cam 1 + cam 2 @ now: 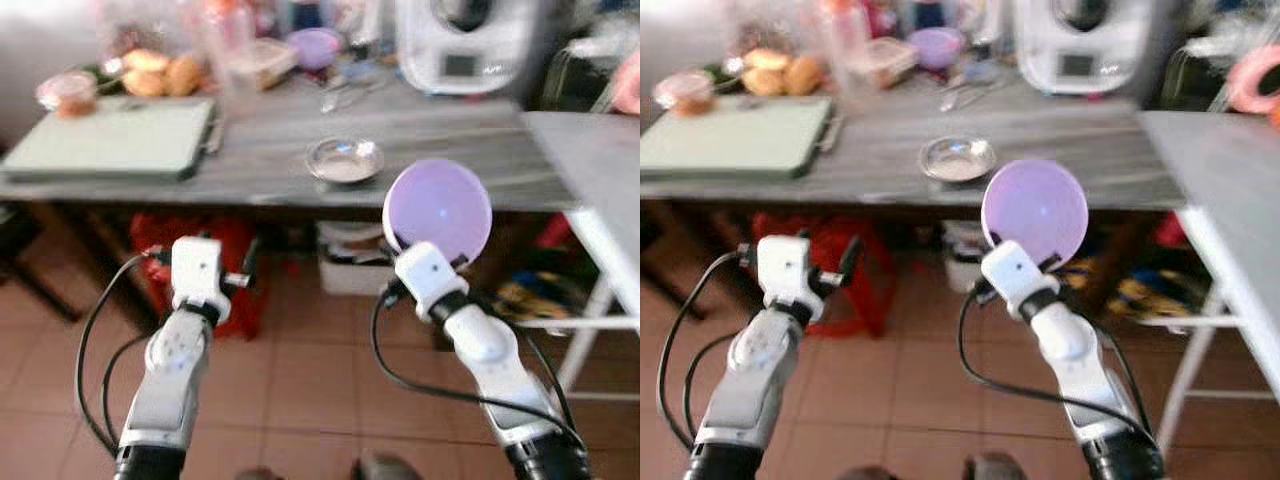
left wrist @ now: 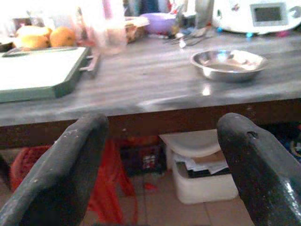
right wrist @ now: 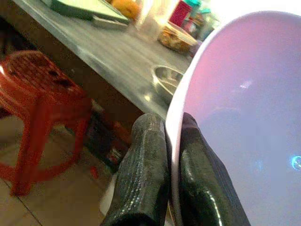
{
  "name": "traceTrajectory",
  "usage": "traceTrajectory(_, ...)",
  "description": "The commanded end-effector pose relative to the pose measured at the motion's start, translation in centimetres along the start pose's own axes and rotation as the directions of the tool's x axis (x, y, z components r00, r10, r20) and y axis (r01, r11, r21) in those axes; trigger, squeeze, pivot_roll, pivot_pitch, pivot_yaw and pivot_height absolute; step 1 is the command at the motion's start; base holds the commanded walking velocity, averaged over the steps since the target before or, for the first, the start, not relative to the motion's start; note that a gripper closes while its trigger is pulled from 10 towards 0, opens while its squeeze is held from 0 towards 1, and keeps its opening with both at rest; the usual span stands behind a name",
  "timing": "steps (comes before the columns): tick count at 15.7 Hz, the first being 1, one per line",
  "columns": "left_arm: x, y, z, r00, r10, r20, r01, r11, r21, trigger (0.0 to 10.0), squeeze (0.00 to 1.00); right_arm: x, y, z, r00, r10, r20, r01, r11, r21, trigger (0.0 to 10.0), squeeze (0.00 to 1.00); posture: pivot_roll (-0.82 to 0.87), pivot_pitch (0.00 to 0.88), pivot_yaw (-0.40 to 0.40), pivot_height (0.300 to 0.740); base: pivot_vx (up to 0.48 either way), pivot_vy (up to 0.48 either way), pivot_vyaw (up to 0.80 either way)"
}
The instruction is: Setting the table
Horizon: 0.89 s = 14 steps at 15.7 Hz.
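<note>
So the big thing here is the long grey table (image 1: 440, 125) running across the view, with a second lighter table (image 1: 600, 170) butting in at its right end and cut off by the frame. Everything's a bit blurry, so the back edge is hard to read. A white appliance (image 1: 465, 40) with a small screen sits at the back right, its top cropped off. At the left end there's a pale green board or tray (image 1: 110, 140), I can't tell which. Behind it are some orange-brown round things (image 1: 155, 72), maybe bread or fruit, and a small reddish tub (image 1: 68, 92) at the far left corner. A clear container (image 1: 232, 60), a purple bowl (image 1: 315, 45) and some cutlery (image 2: 188, 38) sit along the back edge, all pretty smeared.

Near the front edge, roughly mid-table, is a shiny steel bowl (image 2: 229, 63). Under the table: a red plastic stool (image 3: 37, 89) and a white box (image 2: 204, 176) with stuff in it, half hidden in shade.

The right gripper (image 3: 164, 155) is held up in front of the table, short of its front edge, fingers squeezed on the rim of a lilac bowl (image 1: 438, 208) that stands up on edge. The left gripper (image 2: 162, 165) is short of the front edge too, fingers spread wide, nothing between them.
</note>
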<state>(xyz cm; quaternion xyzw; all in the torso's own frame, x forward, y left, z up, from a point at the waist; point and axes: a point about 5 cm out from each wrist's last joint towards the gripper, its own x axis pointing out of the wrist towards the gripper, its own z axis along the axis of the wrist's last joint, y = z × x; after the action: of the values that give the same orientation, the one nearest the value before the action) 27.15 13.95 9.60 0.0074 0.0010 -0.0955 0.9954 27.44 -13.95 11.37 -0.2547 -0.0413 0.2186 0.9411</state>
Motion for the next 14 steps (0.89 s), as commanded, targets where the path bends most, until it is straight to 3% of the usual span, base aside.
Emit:
traceTrajectory(1,0.15,-0.51,0.03,1.000,-0.018,-0.001,0.018,1.000,-0.006,10.0,0.00,0.03,-0.63,0.23,1.000,-0.024,0.004,0.024,1.000,-0.005,10.0,0.00,-0.07,0.000,0.026,0.740,0.480,0.000,0.00)
traceTrajectory(14,-0.11,-0.78,-0.16,0.999,-0.044,-0.006,0.044,0.999,-0.022,10.0,0.00,0.41,-0.79,0.52,0.999,-0.049,0.018,0.049,0.999,-0.014,10.0,0.00,-0.07,0.000,0.022,0.740,0.395,0.000,0.00)
